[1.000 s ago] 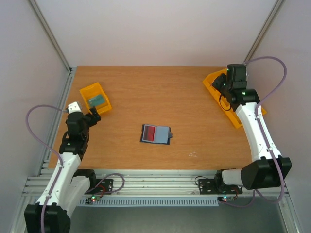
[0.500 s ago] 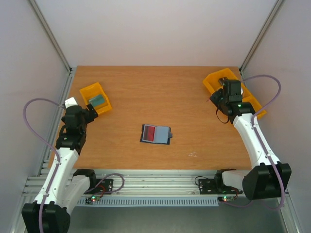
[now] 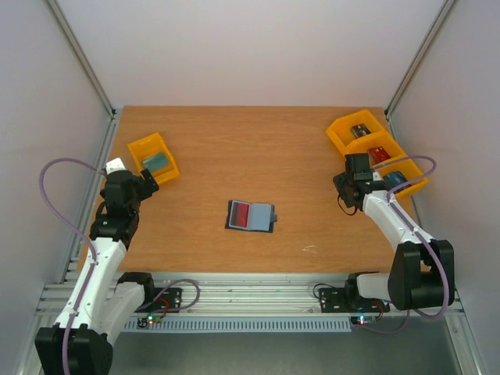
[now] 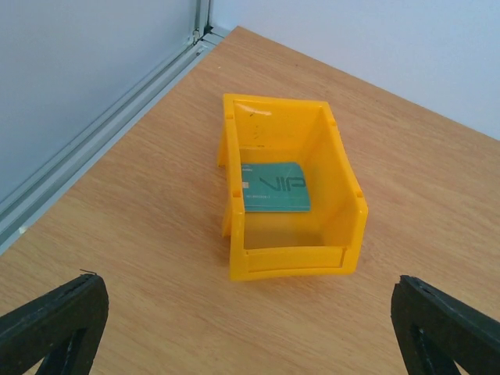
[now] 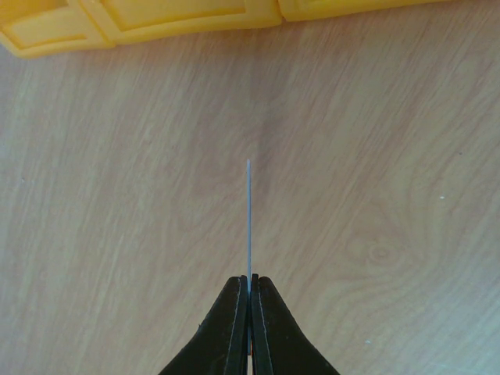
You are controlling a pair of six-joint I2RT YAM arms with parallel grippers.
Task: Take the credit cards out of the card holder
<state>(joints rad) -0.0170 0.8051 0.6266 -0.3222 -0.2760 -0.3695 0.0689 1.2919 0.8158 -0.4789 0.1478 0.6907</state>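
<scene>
Our right gripper (image 5: 248,289) pinches a thin flat card (image 5: 248,219) edge-on over the woodgrain counter (image 5: 375,195); our left gripper (image 4: 244,301) gapes wide, empty, before a glossy yellow bin (image 4: 293,262).

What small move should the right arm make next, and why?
Probably ease the right gripper lower, clear of the yellow bins, and open its fingers: they pinch what looks like a thin pale card, seen edge-on, above bare table just short of the bins.
</scene>
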